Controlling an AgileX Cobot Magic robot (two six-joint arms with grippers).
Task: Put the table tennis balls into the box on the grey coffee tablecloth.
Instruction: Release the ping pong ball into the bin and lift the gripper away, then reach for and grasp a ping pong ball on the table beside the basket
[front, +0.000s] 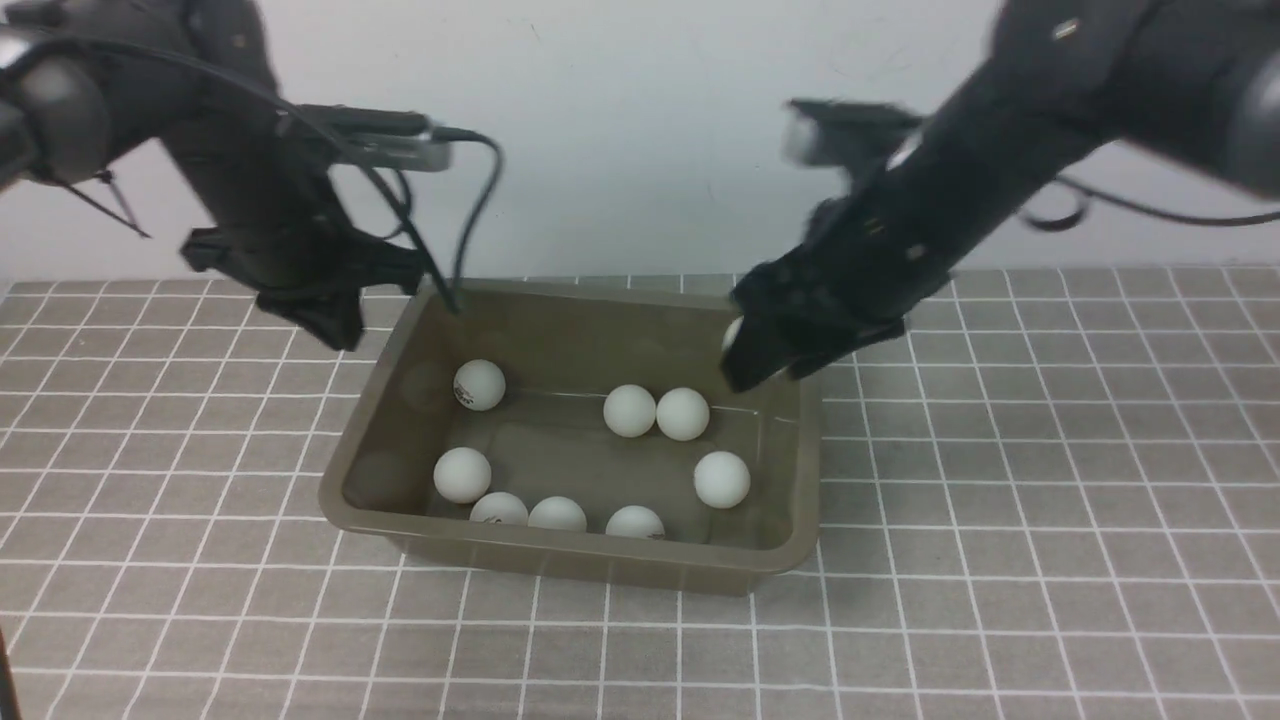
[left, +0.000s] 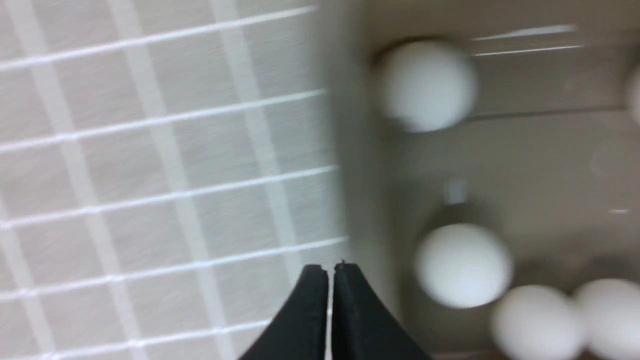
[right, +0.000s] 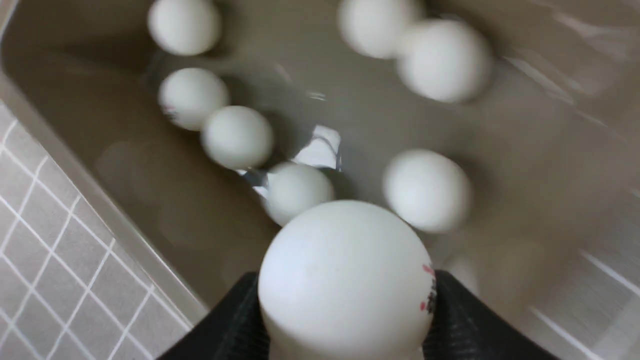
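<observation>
The box (front: 570, 560) sits in the middle of the cloth (front: 1050, 500), with its long side facing the front edge. It has no lid. Eight balls lie on its floor. One ball (front: 479, 385) is near the far left corner and has a small dark mark on it. Two balls (front: 630, 410) (front: 683, 413) touch each other by the far wall, a bit to the right of the middle. One ball (front: 722, 479) is close to the right wall. One ball (front: 462, 474) is close to the left wall. Three more sit in a row along the near wall: two of them (front: 498, 508) (front: 557, 513) touch, and the third (front: 635, 521) is just beside them. The right gripper (front: 765, 365) hangs over the far right corner of the box, above the rim. Its two black fingers (right: 465, 325) are pressed on the sides of the held ball (right: 345, 275), one on each side. This ball is white with a tiny red and dark mark near one finger. It is up in the air over the inside of the box and does not touch the other balls. The left gripper (front: 335, 320) hangs near the far left corner of the box. In the left wrist view its tips are over the cloth, just outside the box wall. Its fingers (left: 312, 300) are pushed together with only a thin line between them, and there is nothing in them.
</observation>
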